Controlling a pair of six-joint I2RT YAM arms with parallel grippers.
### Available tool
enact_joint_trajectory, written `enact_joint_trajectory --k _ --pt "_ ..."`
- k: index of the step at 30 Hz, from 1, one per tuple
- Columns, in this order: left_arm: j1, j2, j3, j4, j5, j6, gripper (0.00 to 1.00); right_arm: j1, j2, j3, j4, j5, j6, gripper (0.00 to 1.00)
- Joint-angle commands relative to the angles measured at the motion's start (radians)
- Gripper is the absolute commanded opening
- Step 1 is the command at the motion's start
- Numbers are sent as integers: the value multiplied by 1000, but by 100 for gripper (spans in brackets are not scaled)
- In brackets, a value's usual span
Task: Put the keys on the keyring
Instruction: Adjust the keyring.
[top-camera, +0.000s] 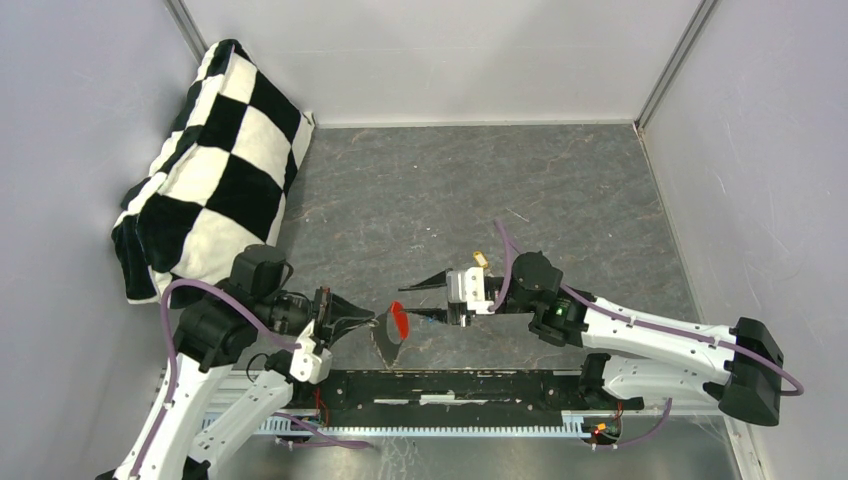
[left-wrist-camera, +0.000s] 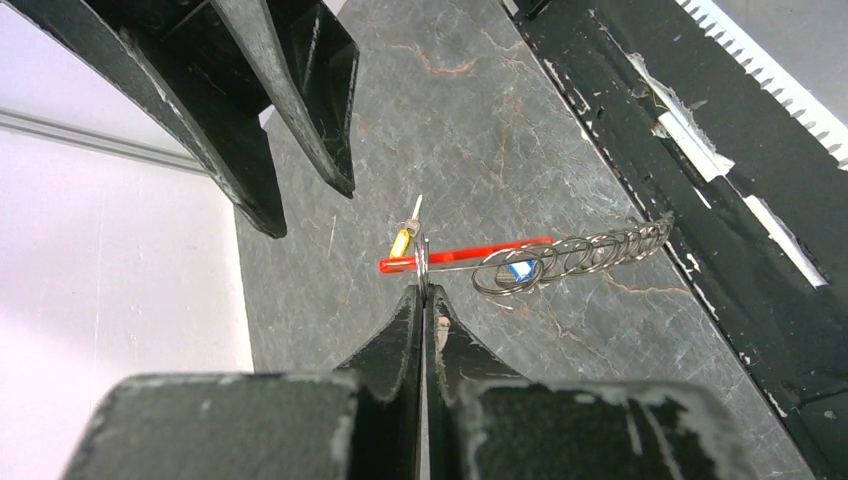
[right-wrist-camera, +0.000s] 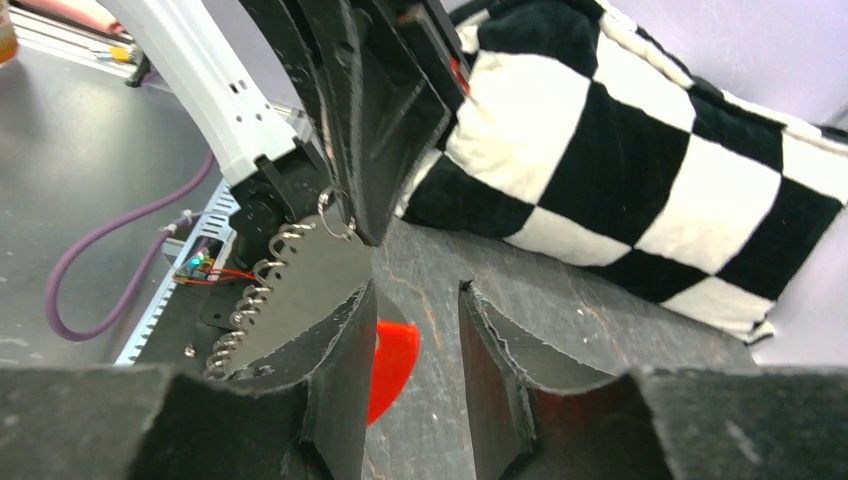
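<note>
Left hand (left-wrist-camera: 424, 297) clenched on the keyring (left-wrist-camera: 470, 252) above the counter (left-wrist-camera: 480, 120); right hand (right-wrist-camera: 415, 300) released just in front of it.

In the left wrist view the keyring is seen edge-on as a red bar that runs across just beyond the closed fingertips, which nip a thin wire loop (left-wrist-camera: 421, 258) at its near end. A yellow-capped key (left-wrist-camera: 400, 243) shows right beside this loop but lies on the counter well below. A blue-capped key (left-wrist-camera: 519, 270) shows inside a coil of metal rings (left-wrist-camera: 590, 248) lying along the far part of the red bar. The right hand faces the left one, its two fingers apart with nothing between them. In its own view the red keyring is low, just beyond the gap, beside its left finger. A checkered cushion (right-wrist-camera: 620, 150) leans behind the left arm.
</note>
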Motion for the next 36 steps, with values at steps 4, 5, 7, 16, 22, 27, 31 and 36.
enact_joint_trajectory --k 4,5,7,16,22,27,31,36 --pt "0 -12 -6 101 -4 -224 2 -63 -41 -39 -109 209 62 53" --pt "0 -17 -21 102 -16 -239 2 -71 -40 -55 -142 225 57 54" --pt "0 -35 -57 104 -45 -263 2 -84 -37 -114 -177 243 51 55" --pt "0 -76 -149 94 -98 -336 2 -142 192 -187 -104 177 123 54" --pt "0 -120 -176 97 -111 -351 2 -149 356 -153 -83 162 317 51" --pt "0 -122 -175 97 -109 -353 2 -166 424 -133 -48 141 370 47" --pt "0 -123 -168 97 -107 -360 2 -192 484 -105 -42 128 379 42" --pt "0 -132 -168 97 -108 -368 2 -210 534 -68 -37 113 376 40"
